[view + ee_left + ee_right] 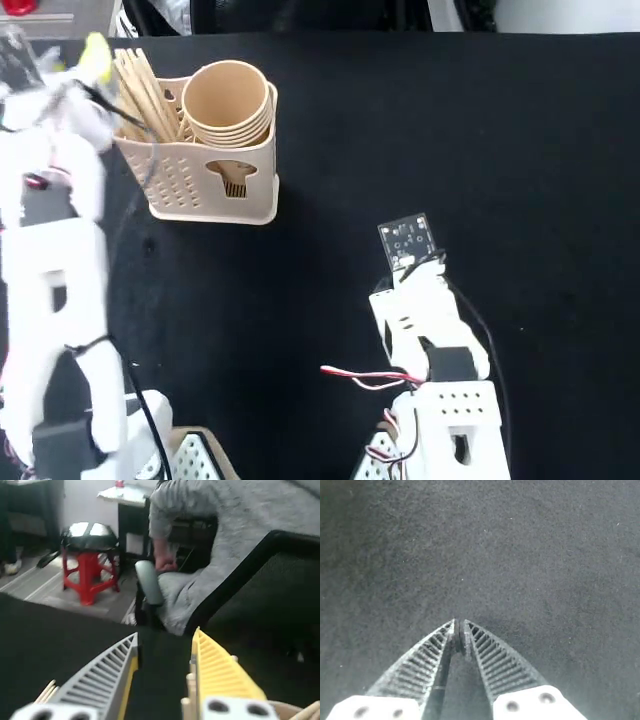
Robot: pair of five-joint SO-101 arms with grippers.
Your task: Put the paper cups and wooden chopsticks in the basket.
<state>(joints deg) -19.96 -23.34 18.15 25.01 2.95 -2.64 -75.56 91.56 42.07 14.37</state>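
Sitting at 10 o'clock on the black table (450, 130), beige slotted plastic basket (200, 185) holds stacked tan paper cups (228, 100) on its 3 o'clock side and wooden chopsticks (145, 90) at 9. Left gripper (165, 634) is at the basket's 10 o'clock, jaws moderately apart, gripping nothing. Right gripper (459, 625) is near 5 o'clock, closed tight, empty.

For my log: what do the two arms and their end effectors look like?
Both arms are white, blocky plastic. The left end effector has ribbed triangular fingers, one grey-white, one yellow. The right end effector has two grey ribbed fingers. The right arm carries a small black circuit board and red-white wires.
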